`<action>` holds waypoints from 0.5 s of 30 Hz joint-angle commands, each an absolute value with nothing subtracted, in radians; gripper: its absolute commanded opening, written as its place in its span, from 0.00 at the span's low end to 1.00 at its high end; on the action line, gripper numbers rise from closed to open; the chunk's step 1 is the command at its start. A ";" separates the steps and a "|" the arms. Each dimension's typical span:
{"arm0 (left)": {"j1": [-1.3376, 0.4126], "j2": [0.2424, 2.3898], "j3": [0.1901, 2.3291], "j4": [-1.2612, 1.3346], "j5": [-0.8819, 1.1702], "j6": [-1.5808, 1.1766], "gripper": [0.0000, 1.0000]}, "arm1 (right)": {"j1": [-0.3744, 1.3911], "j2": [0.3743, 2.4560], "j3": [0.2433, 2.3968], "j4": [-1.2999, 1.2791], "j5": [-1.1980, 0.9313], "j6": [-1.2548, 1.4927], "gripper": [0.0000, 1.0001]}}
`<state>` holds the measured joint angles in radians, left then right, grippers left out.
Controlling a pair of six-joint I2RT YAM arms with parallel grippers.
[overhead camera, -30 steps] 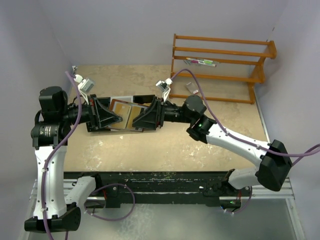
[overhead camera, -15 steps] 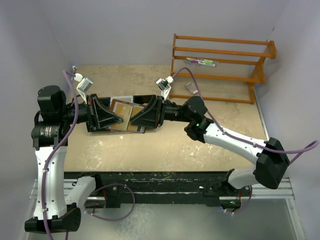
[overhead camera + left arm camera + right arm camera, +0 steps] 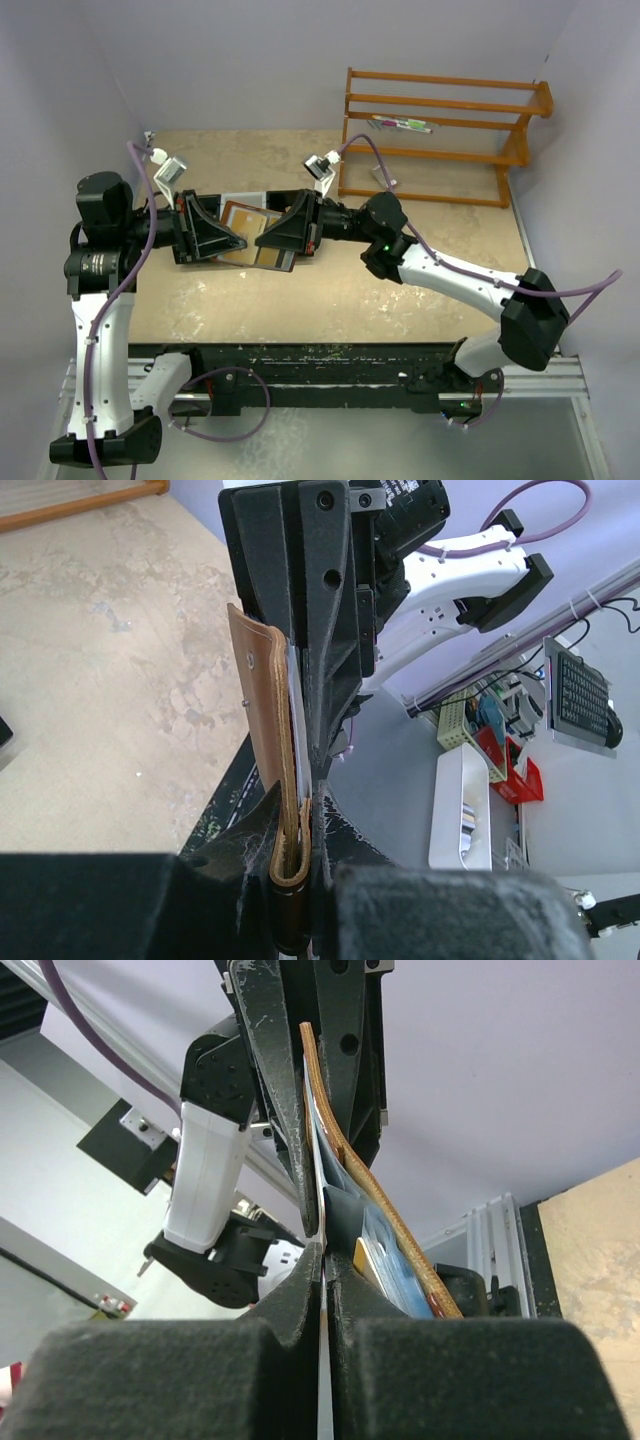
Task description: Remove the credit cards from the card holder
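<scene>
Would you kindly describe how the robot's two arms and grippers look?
The left arm and right arm share white link shells joined by black motor housings. The left gripper and right gripper are black and wedge-shaped, each two-fingered. A purple cable trails along each arm, and a small green light shows on the right arm.

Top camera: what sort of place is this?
Probably a lab robot cell: plain walls box in a tan tabletop with a wooden rack; the left wrist view shows a keyboard and bins beyond.
</scene>
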<state>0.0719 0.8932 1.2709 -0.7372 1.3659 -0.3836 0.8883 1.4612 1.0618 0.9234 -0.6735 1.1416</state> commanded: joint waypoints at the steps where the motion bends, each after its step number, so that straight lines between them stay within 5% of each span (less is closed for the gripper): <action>1: 0.075 0.880 1.283 -0.692 1.418 -0.403 0.05 | 0.890 1.428 1.064 0.999 -0.676 1.152 0.00; 7: 0.075 0.872 1.291 -0.671 1.444 -0.429 0.26 | 0.890 1.406 1.029 0.990 -0.684 1.148 0.00; 15: 0.075 0.860 1.287 -0.617 1.474 -0.492 0.17 | 0.890 1.383 1.015 0.973 -0.688 1.139 0.00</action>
<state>0.0719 0.8803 1.2709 -0.6888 1.4105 -0.4400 0.8902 1.4273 1.0203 0.9333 -0.6765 1.1454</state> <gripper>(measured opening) 0.201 0.005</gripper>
